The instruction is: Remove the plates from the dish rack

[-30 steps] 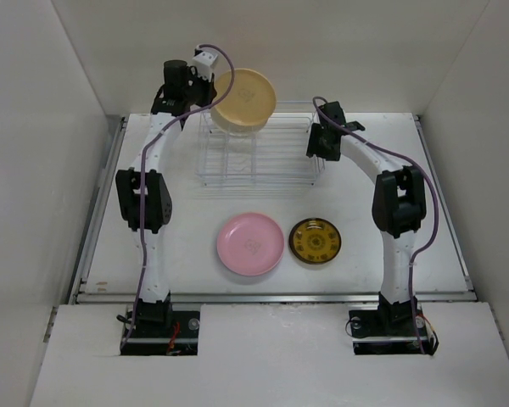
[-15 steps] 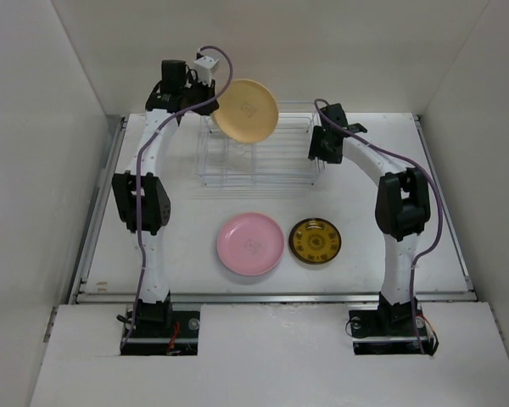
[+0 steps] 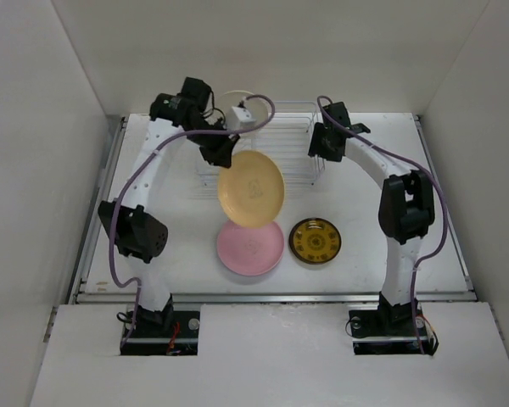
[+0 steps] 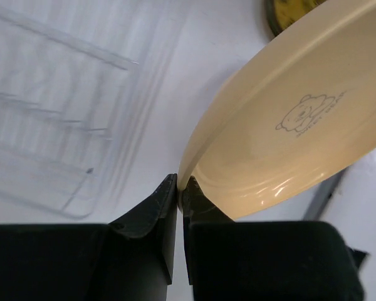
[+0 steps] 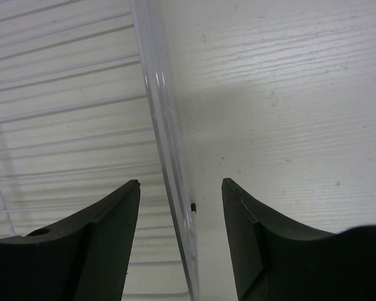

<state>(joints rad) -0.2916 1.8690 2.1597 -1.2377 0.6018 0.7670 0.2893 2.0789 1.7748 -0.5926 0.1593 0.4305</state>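
Observation:
My left gripper (image 3: 224,154) is shut on the rim of a yellow plate (image 3: 251,188) and holds it tilted in the air, over the front edge of the dish rack (image 3: 290,149) and above a pink plate (image 3: 250,252) lying on the table. In the left wrist view the jaws (image 4: 180,185) pinch the yellow plate's (image 4: 288,119) edge. A brown-gold patterned plate (image 3: 315,241) lies right of the pink one. My right gripper (image 3: 321,158) is open and empty, its fingers either side of the rack's right rim wire (image 5: 166,144). A pale curved rim (image 3: 234,97) shows behind the left wrist.
White walls close in the table on the left, right and back. The rack's wires (image 4: 56,125) lie below and left of the held plate. The table's raised front edge (image 3: 271,297) runs just before the arm bases.
My left arm has swung the yellow plate from high above the rack's back left forward, over the pink plate. The right arm has barely moved.

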